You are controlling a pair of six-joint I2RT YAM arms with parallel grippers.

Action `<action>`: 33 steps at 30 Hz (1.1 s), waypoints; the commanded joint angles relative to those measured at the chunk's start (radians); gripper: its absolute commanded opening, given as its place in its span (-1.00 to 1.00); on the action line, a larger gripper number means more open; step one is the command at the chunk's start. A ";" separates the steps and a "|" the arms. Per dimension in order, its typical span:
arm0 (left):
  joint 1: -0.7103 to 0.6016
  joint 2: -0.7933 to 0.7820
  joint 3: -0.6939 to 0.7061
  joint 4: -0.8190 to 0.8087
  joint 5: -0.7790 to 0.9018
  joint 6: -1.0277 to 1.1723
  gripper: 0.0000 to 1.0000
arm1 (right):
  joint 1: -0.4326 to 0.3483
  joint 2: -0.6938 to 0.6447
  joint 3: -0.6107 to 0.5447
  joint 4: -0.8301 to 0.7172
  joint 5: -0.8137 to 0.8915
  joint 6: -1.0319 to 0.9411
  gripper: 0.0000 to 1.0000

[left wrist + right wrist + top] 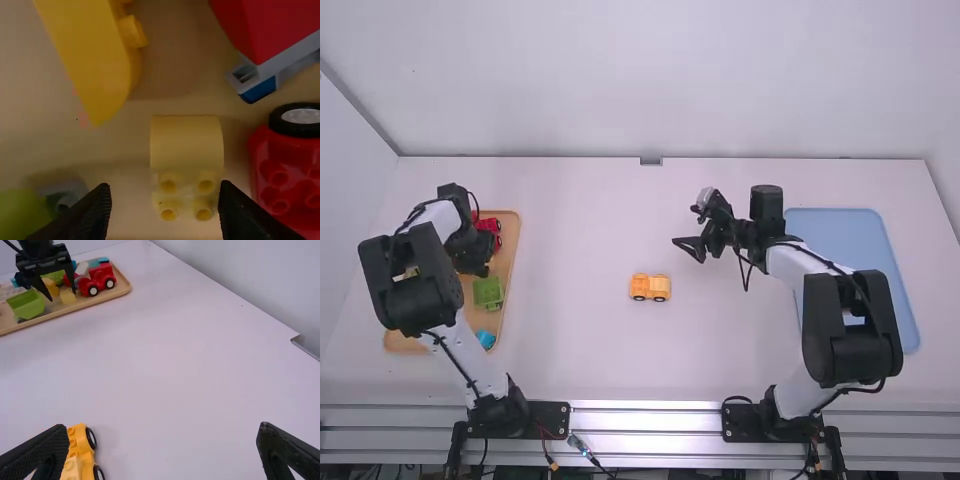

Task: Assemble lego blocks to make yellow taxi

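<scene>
Yellow block (187, 150) lies in the tray (510, 255) below your spread left gripper (165, 188); lower off-centre and the nearer finger (245, 215) may knock it. Your right gripper (162, 426) gapes; the wheeled base (640, 284) sits on the table (580, 230).

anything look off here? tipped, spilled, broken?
Nothing stands out. The yellow wheeled build sits upright on the table; the left gripper is open above a studs-up yellow block in the wooden tray. No visible damage.
</scene>
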 commanded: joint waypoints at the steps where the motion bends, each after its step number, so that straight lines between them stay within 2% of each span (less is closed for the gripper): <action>1: 0.008 -0.001 -0.027 -0.003 -0.012 -0.006 0.04 | 0.000 -0.006 -0.002 -0.003 -0.007 0.003 0.98; 11: 0.010 -0.001 -0.049 0.062 -0.011 0.088 -0.45 | 0.000 -0.006 -0.002 -0.003 -0.007 0.003 0.98; 14: 0.010 -0.002 -0.026 0.039 -0.011 0.088 -0.66 | 0.000 -0.006 -0.002 -0.003 -0.007 0.003 0.98; 15: 0.010 -0.002 0.003 0.003 -0.010 0.087 -0.80 | 0.000 -0.006 -0.002 -0.003 -0.007 0.003 0.98; 16: 0.010 -0.002 0.003 0.003 -0.010 0.087 -0.80 | 0.000 -0.006 -0.002 -0.003 -0.007 0.003 0.98; 17: 0.010 -0.002 0.041 -0.040 0.000 0.088 -0.92 | 0.000 -0.006 -0.002 -0.003 -0.007 0.003 0.98; 25: -0.012 -0.002 0.211 -0.210 0.091 0.002 -0.96 | 0.000 -0.006 -0.002 -0.003 -0.007 0.003 0.98; 33: -0.148 -0.015 0.206 -0.258 0.017 -0.123 -0.95 | 0.000 -0.006 -0.002 -0.002 -0.007 -0.001 0.98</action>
